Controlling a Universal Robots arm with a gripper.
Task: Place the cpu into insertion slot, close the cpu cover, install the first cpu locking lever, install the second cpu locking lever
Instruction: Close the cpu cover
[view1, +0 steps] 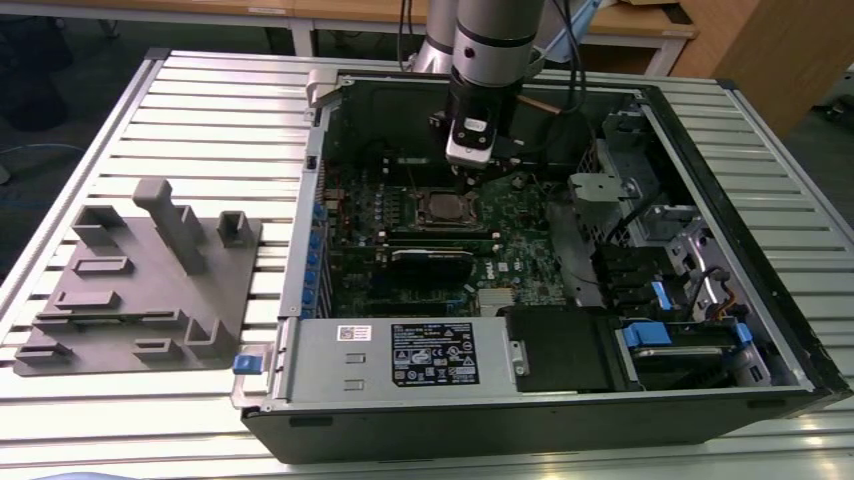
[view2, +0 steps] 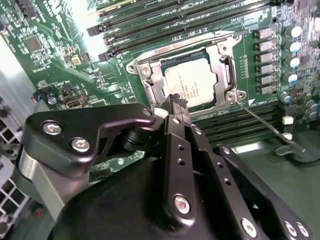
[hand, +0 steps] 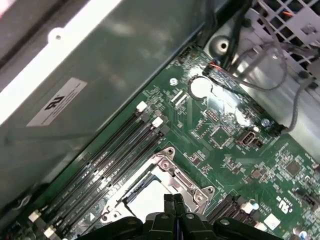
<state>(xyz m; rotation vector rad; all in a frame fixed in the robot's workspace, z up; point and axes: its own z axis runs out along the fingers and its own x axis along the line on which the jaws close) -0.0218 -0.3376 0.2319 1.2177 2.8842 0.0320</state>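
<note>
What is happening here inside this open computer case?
A single robot arm is working inside the open black computer case. Its gripper, fingers shut on nothing, hovers right beside the socket. The small flat silver-grey square cpu is already seated on the green motherboard, and the thin square metal cpu cover lies closed around it. One thin metal locking lever sticks out from the socket corner, seemingly unlatched.

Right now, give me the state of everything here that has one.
cpu, seated, framed by the cover.
cover, closed down over the cpu.
one lever, lying along the cover's edge.
other lever, swung out from the cover, unlatched.
gripper, shut, holding nothing, tips by the cover.
case, open, side panel off.
</note>
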